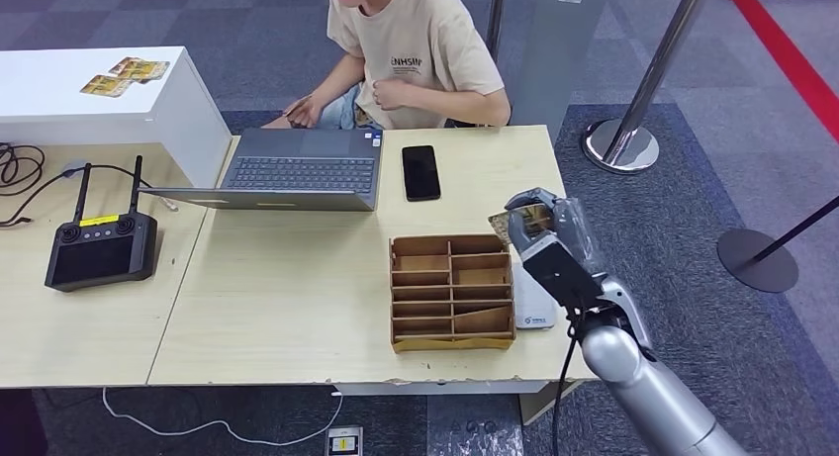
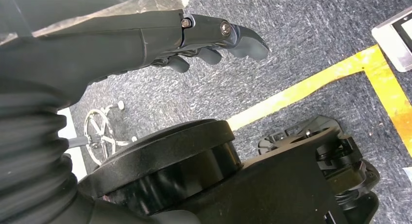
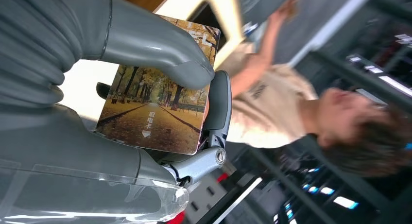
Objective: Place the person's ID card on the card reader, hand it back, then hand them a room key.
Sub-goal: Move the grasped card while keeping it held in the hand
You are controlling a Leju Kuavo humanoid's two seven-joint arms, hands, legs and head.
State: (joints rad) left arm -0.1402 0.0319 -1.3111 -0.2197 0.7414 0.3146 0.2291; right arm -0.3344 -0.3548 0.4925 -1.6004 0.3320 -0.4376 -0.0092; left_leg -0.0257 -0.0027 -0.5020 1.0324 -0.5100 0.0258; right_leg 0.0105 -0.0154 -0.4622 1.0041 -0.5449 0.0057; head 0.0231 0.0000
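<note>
My right hand (image 1: 542,230) is raised at the table's right edge, above the white card reader (image 1: 535,312). It pinches a card (image 1: 527,219) printed with autumn trees; in the right wrist view the thumb presses the card (image 3: 155,107) against the fingers (image 3: 218,107). A person (image 1: 416,50) in a beige shirt sits behind the far side of the table, hands near the laptop; the same person (image 3: 272,107) appears beyond the card. My left hand (image 2: 204,37) hangs over grey carpet, holding nothing, its fingers loosely bent.
A wooden divided box (image 1: 452,293) stands just left of the reader. A laptop (image 1: 297,169) and black phone (image 1: 420,172) lie further back. A black controller (image 1: 99,248) sits left. Similar cards (image 1: 124,75) lie on a white box (image 1: 188,110). Stanchion bases (image 1: 623,144) stand right.
</note>
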